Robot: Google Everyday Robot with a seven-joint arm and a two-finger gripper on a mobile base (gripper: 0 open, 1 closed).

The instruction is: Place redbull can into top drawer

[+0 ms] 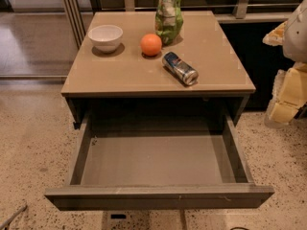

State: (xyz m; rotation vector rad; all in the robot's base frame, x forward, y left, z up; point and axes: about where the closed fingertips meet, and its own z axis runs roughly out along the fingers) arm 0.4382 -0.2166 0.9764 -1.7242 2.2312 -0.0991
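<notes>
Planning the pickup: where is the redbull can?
The redbull can lies on the table, front right of the orange; the pincer hangs beyond the table's right side.

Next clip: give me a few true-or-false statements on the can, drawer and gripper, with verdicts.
1. The can lies on its side on the table. True.
2. The drawer is shut. False: it is pulled open.
3. The gripper holds the can. False: the gripper is at the view's right edge, beside the table, apart from the can.
4. The orange sits between the bowl and the bag. True.
</notes>
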